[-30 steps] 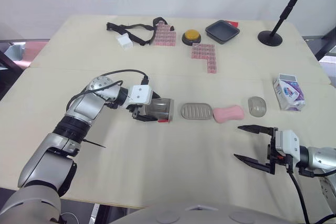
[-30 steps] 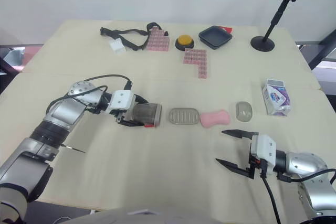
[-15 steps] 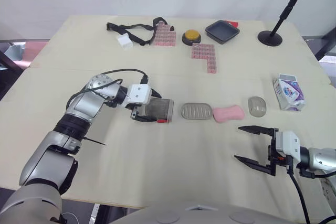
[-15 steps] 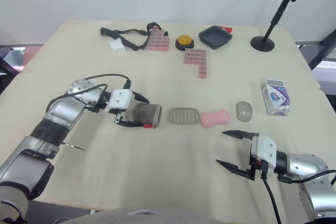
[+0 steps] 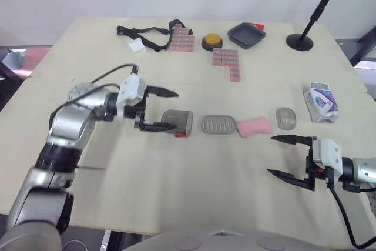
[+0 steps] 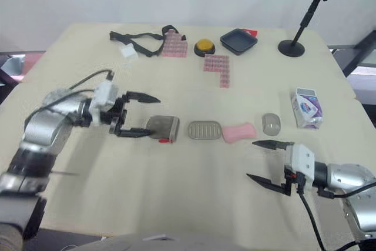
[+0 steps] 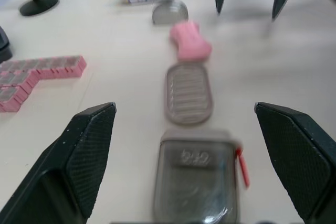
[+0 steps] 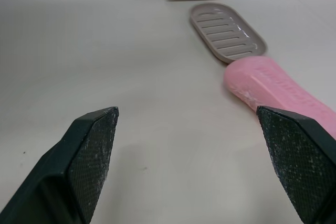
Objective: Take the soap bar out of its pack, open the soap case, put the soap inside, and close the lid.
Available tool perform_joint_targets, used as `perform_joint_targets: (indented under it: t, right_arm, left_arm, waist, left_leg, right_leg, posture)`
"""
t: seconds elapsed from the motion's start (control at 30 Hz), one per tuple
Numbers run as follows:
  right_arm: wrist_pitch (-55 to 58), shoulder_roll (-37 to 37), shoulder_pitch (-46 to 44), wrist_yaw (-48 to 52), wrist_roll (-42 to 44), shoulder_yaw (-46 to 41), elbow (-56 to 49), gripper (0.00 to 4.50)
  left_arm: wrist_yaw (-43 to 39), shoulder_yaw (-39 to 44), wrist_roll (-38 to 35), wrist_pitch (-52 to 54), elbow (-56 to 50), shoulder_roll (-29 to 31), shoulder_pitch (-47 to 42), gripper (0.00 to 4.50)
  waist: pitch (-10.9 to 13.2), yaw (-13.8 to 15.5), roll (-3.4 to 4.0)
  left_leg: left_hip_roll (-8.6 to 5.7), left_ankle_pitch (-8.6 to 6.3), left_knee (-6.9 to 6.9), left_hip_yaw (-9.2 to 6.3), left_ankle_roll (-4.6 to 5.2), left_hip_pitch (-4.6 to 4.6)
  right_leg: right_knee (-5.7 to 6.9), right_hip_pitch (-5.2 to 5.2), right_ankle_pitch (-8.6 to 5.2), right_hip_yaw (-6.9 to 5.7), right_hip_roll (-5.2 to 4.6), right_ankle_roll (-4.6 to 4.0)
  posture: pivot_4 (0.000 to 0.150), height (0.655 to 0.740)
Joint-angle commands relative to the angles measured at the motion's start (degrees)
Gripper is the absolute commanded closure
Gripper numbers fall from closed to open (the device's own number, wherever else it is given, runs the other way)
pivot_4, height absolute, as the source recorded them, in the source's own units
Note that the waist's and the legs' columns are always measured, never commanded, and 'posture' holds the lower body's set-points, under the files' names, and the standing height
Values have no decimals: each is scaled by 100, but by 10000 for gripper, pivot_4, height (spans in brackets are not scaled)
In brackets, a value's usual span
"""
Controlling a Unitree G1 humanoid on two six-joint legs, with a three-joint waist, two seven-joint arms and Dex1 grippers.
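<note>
A row lies across the table's middle: the grey translucent soap case [image 5: 178, 123] with a red latch, a grey ribbed tray insert [image 5: 218, 124], the bare pink soap bar [image 5: 254, 126], and a small grey lid piece [image 5: 285, 118]. The white and purple soap pack [image 5: 321, 103] lies at the right. My left gripper [image 5: 174, 110] is open just left of the case, its fingers [image 7: 79, 156] apart and the case [image 7: 198, 182] lying between and ahead of them. My right gripper [image 5: 272, 155] is open and holds nothing, nearer the front edge, below the lid piece. The soap [image 8: 283, 95] lies ahead of it.
At the back stand two pink block sets [image 5: 182, 41], a yellow button [image 5: 212, 42], a black tray [image 5: 247, 34], a black stand [image 5: 301, 40] and a black strap with a white piece [image 5: 140, 44]. The left and front table areas are bare.
My left gripper has let go of the soap case, opened a little more and risen. The case stays on the table. The right gripper stays open in much the same place.
</note>
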Motion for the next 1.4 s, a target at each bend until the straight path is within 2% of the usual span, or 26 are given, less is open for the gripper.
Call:
perform_joint_targets:
  t: [0.03,0.13,0.23,0.33,0.43,0.77,0.97,1.13,1.4]
  right_arm:
    - [363,-258,-139,-134,118,-260,-264,0]
    - [611,-477,-435,-223,41,-288,-331,0]
    - [937,-873,-1156,-136,-179,-3,-311,0]
    - [1271,-1192,-1792,120,-450,496,-173,0]
    - [1460,-1311,-2426,334,-715,998,60,0]
    - [1527,-832,-4188,771,-1579,2316,1199,0]
    - [1774,-551,-4504,780,-1832,2627,1413,0]
    - [1834,-444,-4641,855,-1948,2764,1453,0]
    - [1988,-370,-4696,958,-2045,2921,1442,0]
  left_arm:
    - [304,419,-270,125,-695,138,723,31]
    - [336,639,-304,7,-1123,286,1599,31]
    - [735,975,-358,-44,-1545,177,2558,31]
    - [1186,1147,-267,-180,-1618,-76,3021,31]
    - [1305,1205,-174,-386,-1489,-197,3236,31]
    - [562,1124,-96,-1135,-392,75,2769,31]
    - [375,1102,-275,-983,-499,137,2583,31]
    - [576,1087,-485,-727,-979,75,2542,31]
    - [766,1024,-489,-600,-1152,37,2464,31]
  waist:
    - [2,-10,-4]
    - [1,-37,-5]
    - [0,-72,-1]
    - [0,-73,-3]
    - [-2,-15,-9]
    - [-2,-43,-10]
    - [-2,-31,-9]
    - [-2,-21,-9]
    - [-2,-23,-10]
  left_leg:
    - [0,0,0,0,1,-3]
    - [2,0,2,-4,1,4]
    - [2,0,0,-1,2,6]
    - [2,1,1,3,3,9]
    - [3,4,0,-6,9,36]
    - [13,4,-3,4,12,48]
    - [17,5,-5,23,12,42]
    - [36,5,-5,69,12,43]
    - [50,5,-5,85,11,46]
  right_leg:
    - [0,7,0,-1,0,0]
    - [2,9,0,-3,2,0]
    - [-1,21,0,2,2,0]
    - [-1,24,0,4,2,0]
    - [-1,26,0,-5,4,0]
    - [6,23,-1,1,13,-2]
    - [10,11,-2,7,14,-5]
    - [11,6,-2,12,14,-6]
    - [14,5,-1,14,22,-7]
  posture:
    - [1500,7338]
    - [1500,7338]
    - [1500,7338]
    - [1500,7338]
    - [1500,7338]
    - [1500,7338]
    - [1500,7338]
    - [1500,7338]
    - [1500,7338]
